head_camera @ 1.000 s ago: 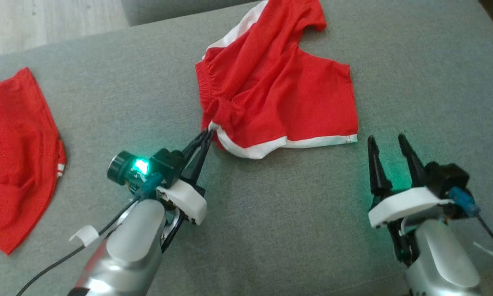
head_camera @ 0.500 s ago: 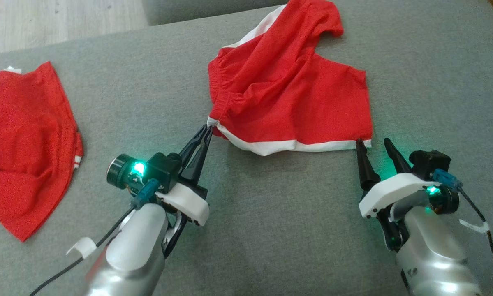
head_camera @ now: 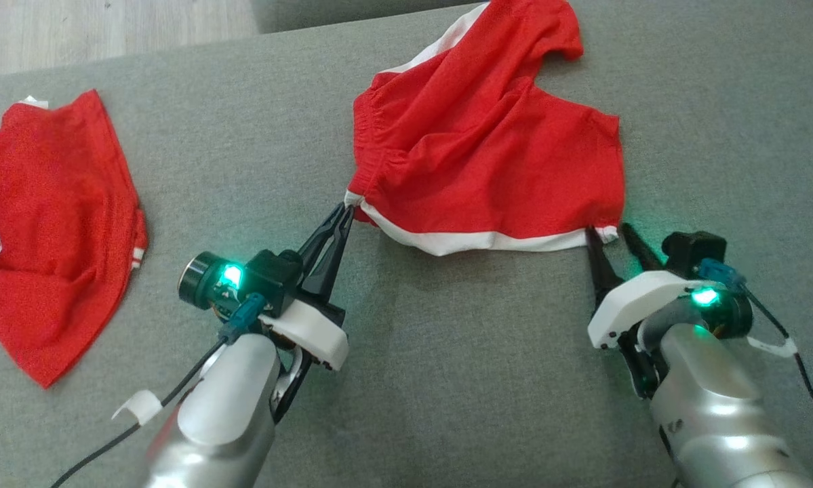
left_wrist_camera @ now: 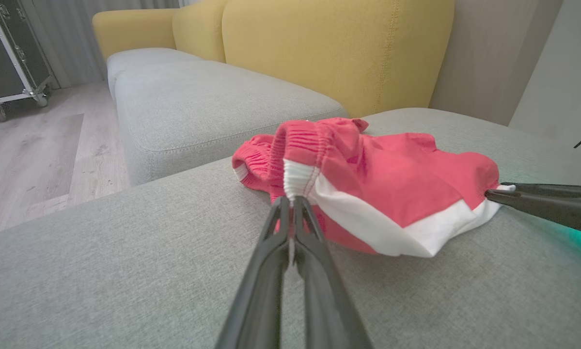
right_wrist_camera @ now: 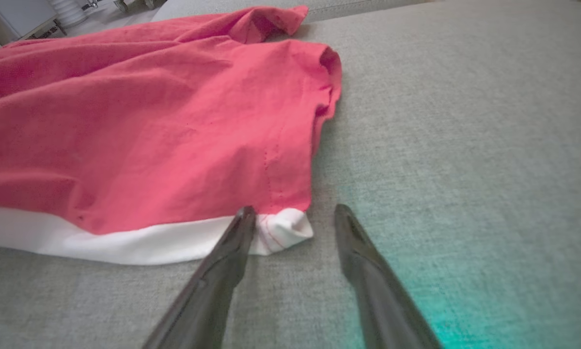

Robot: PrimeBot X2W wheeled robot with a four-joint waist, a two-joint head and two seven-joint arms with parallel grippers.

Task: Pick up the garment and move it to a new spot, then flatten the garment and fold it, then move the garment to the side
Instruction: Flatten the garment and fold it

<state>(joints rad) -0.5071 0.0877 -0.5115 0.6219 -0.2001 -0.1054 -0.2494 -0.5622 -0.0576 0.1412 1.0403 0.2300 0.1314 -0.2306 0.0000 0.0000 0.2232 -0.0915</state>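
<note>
Red shorts with a white hem band lie rumpled on the grey cushion. My left gripper is shut on the shorts' near left corner, at the white end of the waistband. My right gripper stands open at the near right corner, its fingers on either side of the curled white hem tip. The left wrist view catches the right gripper's dark fingers reaching in from the right. The shorts' far leg runs up toward the cushion's back edge.
A second red garment lies spread at the cushion's left. Beyond the cushion are a yellow sofa back, another grey cushion, a wooden floor and a black wheeled case.
My right gripper has moved left and down to the shorts' near right corner, and its open fingers now straddle the hem tip. The head camera shifted. The left gripper kept its hold.
</note>
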